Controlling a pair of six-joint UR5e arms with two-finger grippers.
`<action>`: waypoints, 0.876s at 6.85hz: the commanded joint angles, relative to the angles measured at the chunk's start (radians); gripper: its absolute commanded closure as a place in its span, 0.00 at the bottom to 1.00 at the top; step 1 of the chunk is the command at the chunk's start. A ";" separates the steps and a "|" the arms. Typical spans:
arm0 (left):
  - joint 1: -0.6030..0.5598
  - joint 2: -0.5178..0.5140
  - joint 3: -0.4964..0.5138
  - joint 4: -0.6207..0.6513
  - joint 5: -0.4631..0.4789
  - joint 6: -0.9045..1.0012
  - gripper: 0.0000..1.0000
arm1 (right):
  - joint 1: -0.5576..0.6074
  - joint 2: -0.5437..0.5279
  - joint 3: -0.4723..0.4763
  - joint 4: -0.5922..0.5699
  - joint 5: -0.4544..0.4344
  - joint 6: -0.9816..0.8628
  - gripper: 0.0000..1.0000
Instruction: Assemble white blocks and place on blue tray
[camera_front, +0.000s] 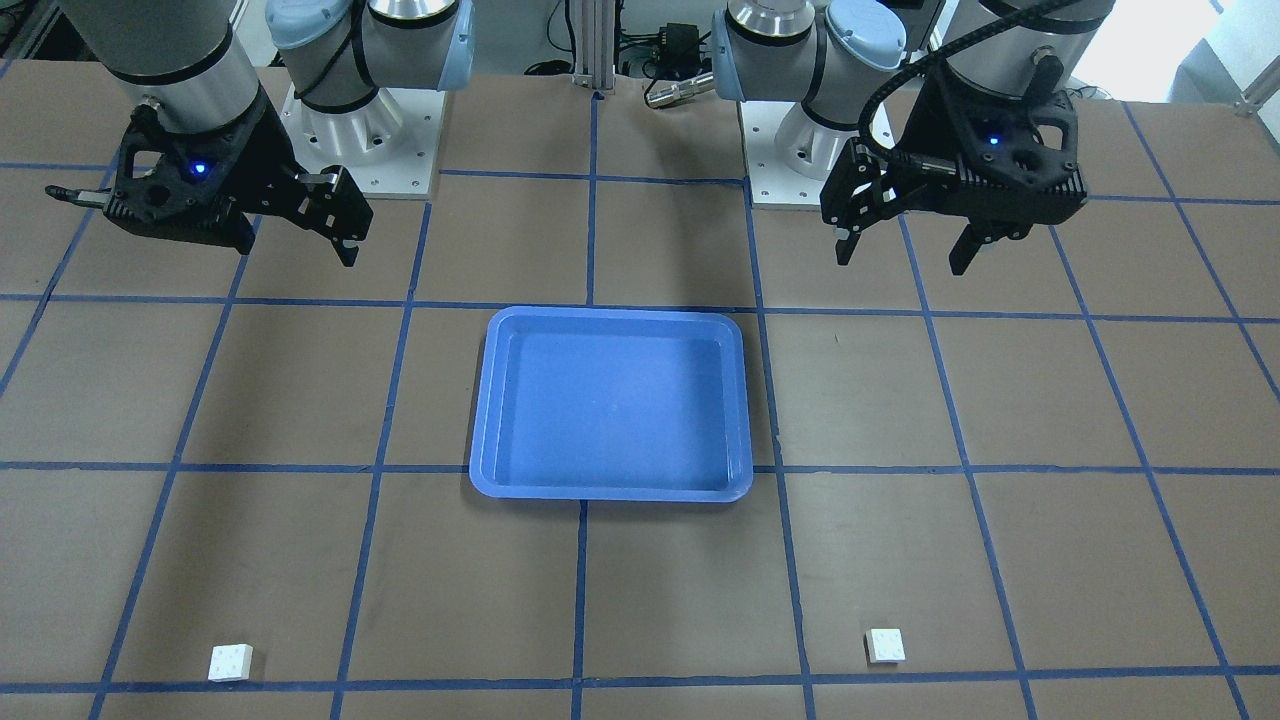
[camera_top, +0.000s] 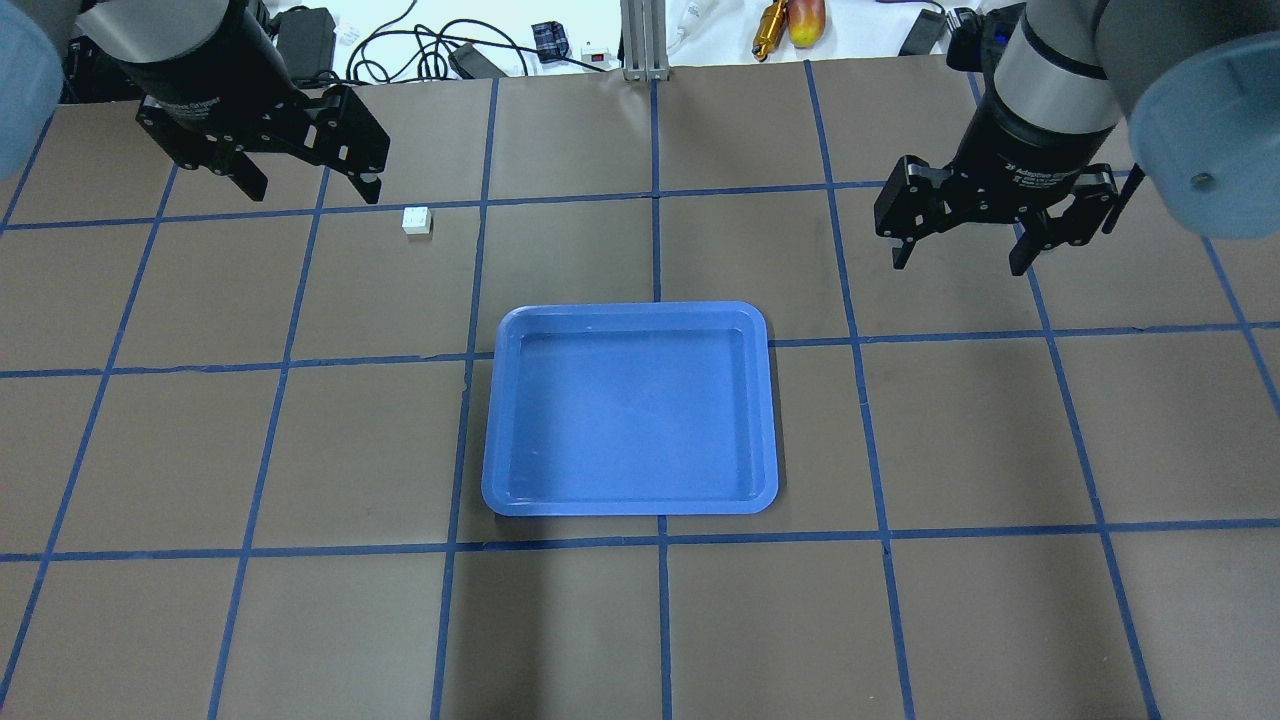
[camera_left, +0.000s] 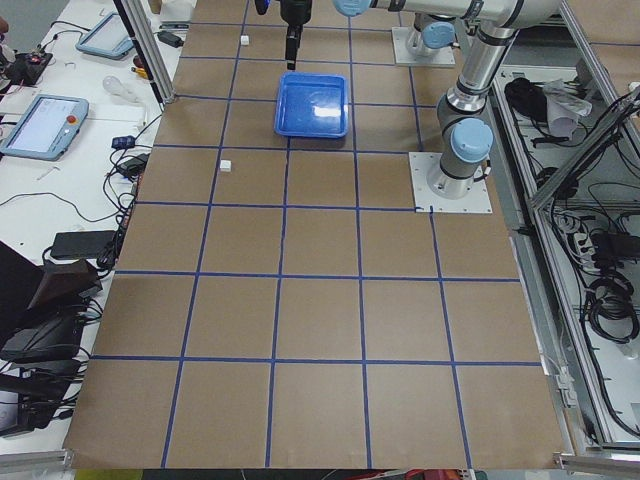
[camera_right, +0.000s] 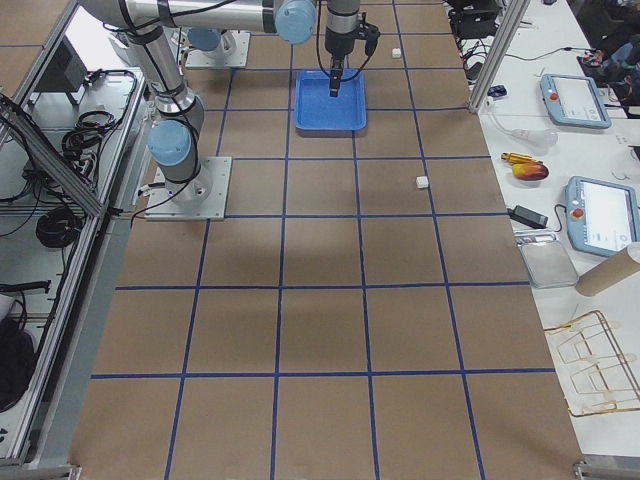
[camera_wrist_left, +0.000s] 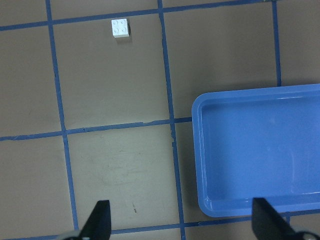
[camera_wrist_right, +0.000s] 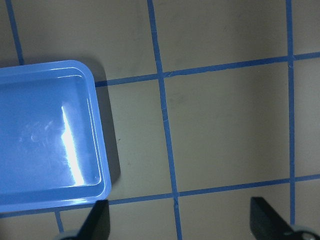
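My left gripper (camera_top: 305, 180) hangs above table, jaws spread, empty; nearest white block (camera_top: 417, 221) sits some way from it on far side, so likely my first pick. Blue tray (camera_top: 630, 505) centred between arms, empty, reachable by both. My right gripper (camera_top: 960, 235) also raised, jaws spread, empty. Second white block (camera_front: 230, 662) lies far out on right side, well apart from tray.
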 joint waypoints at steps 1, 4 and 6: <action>-0.001 -0.013 -0.003 0.011 -0.001 0.003 0.00 | 0.000 0.001 0.002 0.000 -0.003 -0.002 0.00; 0.011 -0.021 0.009 0.028 -0.012 0.000 0.00 | -0.002 0.002 0.007 0.003 -0.009 -0.005 0.00; 0.004 -0.025 0.006 0.028 0.002 0.000 0.00 | -0.002 0.002 0.007 -0.003 -0.004 -0.005 0.00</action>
